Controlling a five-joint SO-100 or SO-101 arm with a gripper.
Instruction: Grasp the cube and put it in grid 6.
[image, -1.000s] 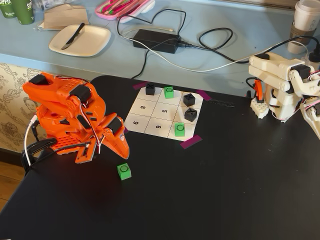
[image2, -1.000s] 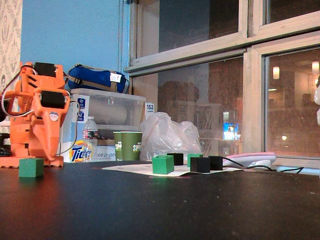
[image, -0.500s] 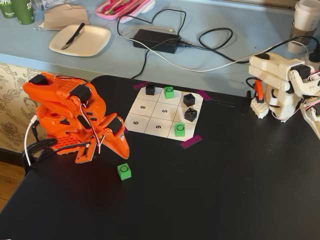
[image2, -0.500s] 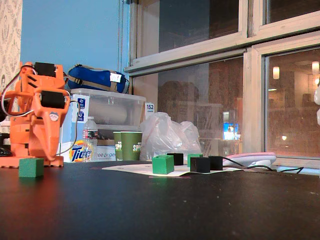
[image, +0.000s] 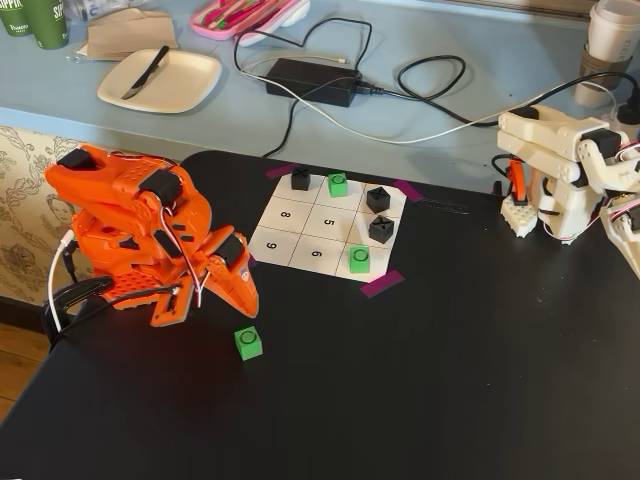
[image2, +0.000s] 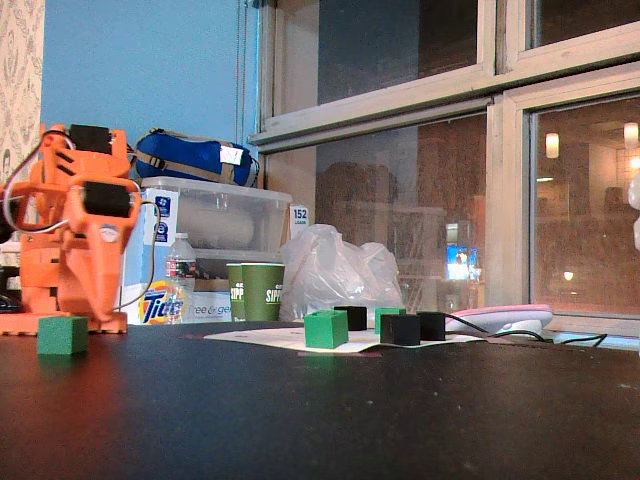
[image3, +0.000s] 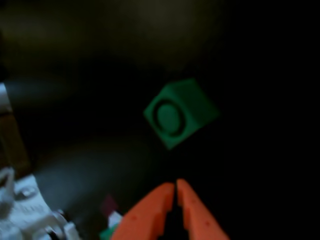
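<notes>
A: Where does the small bright green plastic cube with the dark ring on its top face (image: 248, 343) sit?

B: On the black bench (image: 460, 380), off the white paper sheet with the 3x3 numbered cells (image: 312, 222). In a fixed view it lies near the lower front of the folded orange plastic arm (image: 150, 240), apart from it. In the low side fixed view the same cube (image2: 62, 335) stands just in front of the arm's base (image2: 60, 322). In the wrist view the cube (image3: 180, 112) shows its ringed face, a little blurred, above the tool's tips with a gap between them.

A: And the tool (image3: 175, 187) itself?

B: The two orange fingers (image3: 150, 212) meet at the tips, so the jaws are closed together with nothing between them.

A: What about the white square cell printed with the black digit 6 (image: 317, 255)?

B: It lies in the sheet's near row, middle position, touching the cell marked 5 (image: 330, 222). It carries nothing. The cell to its right in that fixed view holds a second green cube (image: 360, 259).

A: Anything else on the sheet?

B: A third green cube (image: 337, 184) at the far edge, and three small black cubes: one beside it (image: 300, 179), two on the right column (image: 378, 199) (image: 381, 229). A cream-coloured second arm (image: 560, 175) stands at the bench's right, well apart.
</notes>
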